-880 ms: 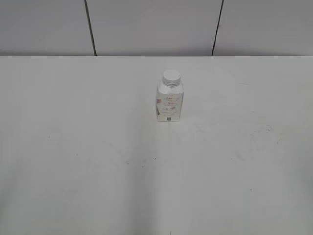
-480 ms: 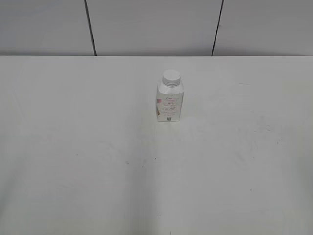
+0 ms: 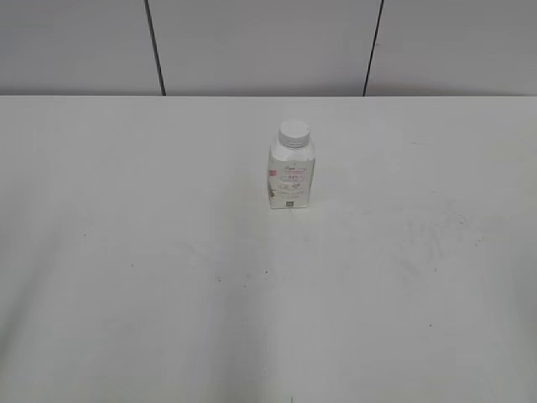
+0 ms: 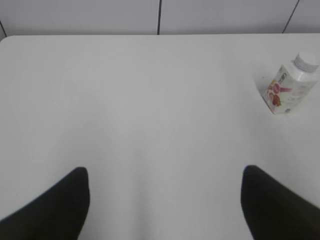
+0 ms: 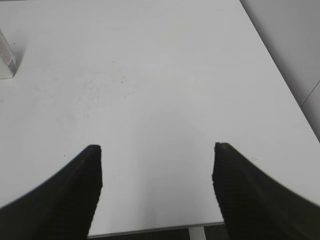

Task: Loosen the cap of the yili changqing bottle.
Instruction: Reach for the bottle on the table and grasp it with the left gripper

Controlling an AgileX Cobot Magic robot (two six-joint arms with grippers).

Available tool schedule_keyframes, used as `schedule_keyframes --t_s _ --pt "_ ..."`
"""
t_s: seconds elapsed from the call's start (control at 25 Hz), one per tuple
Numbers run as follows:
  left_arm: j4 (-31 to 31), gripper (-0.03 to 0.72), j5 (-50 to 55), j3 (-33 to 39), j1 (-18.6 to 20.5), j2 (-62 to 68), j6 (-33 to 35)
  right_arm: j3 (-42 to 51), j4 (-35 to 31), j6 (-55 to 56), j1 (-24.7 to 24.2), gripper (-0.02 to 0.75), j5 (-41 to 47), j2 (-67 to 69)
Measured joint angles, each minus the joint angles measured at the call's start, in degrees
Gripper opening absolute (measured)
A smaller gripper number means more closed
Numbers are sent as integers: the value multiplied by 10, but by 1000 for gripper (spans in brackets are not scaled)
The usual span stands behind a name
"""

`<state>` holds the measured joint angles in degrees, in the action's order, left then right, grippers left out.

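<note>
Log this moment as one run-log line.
bottle: upright on table, untouched | cap: on | left gripper: open, empty | right gripper: open, empty

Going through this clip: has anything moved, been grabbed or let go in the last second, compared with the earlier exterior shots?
Nothing visibly changed. The yili changqing bottle stands upright at the same spot on the table, the cap on it. No arm has entered the exterior view. In the wrist views the left gripper and right gripper are open, holding nothing, well short of the bottle.

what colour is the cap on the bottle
White. The cap sits on the yili changqing bottle; clearest in the exterior view.
</note>
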<state>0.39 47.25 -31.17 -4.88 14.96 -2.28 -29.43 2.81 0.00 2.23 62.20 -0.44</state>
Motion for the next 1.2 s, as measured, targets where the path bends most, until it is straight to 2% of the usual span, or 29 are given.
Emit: schedule_keyframes --t_s 0.6,0.84,1.08,1.2 --pt "14 565 -383 0 0 305 2 0 0 0 0 546 0 0" --pt "68 565 -567 0 0 431 2 0 0 0 0 546 0 0" --pt "83 565 -710 0 0 548 3 0 0 0 0 546 0 0" --pt "128 565 -772 0 0 603 3 0 0 0 0 545 0 0"
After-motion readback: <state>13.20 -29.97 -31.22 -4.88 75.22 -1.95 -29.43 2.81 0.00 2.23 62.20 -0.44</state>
